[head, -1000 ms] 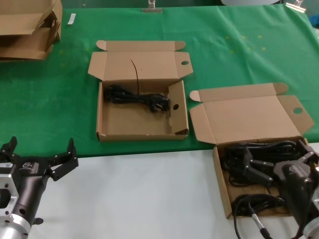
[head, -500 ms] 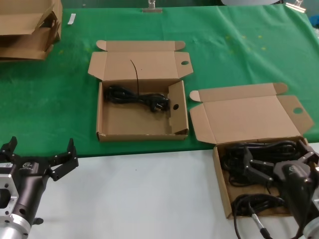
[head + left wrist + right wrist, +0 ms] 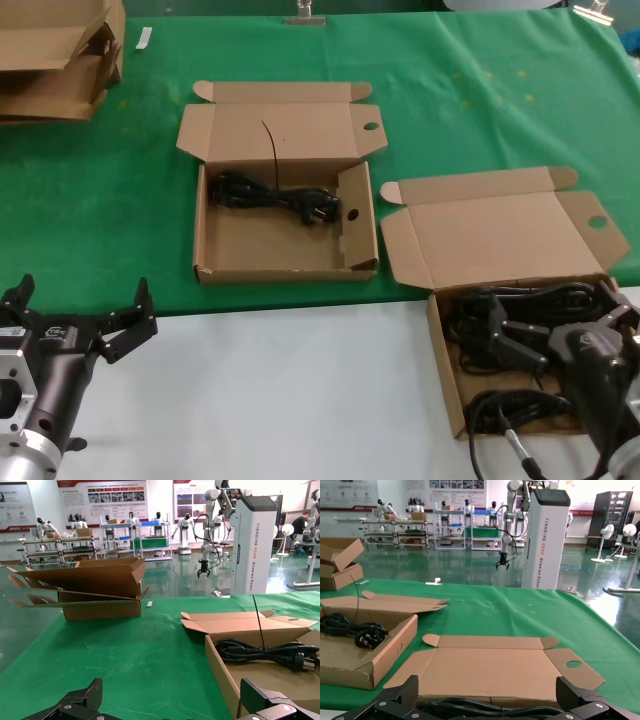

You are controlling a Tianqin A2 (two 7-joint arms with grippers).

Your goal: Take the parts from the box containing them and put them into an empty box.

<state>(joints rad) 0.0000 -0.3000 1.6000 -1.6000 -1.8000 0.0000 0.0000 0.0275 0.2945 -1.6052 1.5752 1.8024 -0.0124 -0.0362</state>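
Observation:
The box containing them [image 3: 447, 380] sits at the front right with its lid [image 3: 500, 235] laid open behind it. Black coiled power cords [image 3: 530, 298] fill it, and they show low in the right wrist view as cords [image 3: 470, 711]. My right gripper [image 3: 555, 315] hangs open just over these cords, its jaws spread wide across them [image 3: 487, 692]. The centre box [image 3: 280, 255], with an upright holed side flap [image 3: 352, 214], holds one black cord [image 3: 270, 195]. My left gripper [image 3: 82, 295] waits open over the white table front, holding nothing [image 3: 171, 690].
A stack of open cardboard boxes [image 3: 55, 60] lies at the far left corner of the green cloth [image 3: 120, 200]. The centre box's lid [image 3: 275, 130] lies open toward the back. White table surface [image 3: 290, 390] spans the front between the two arms.

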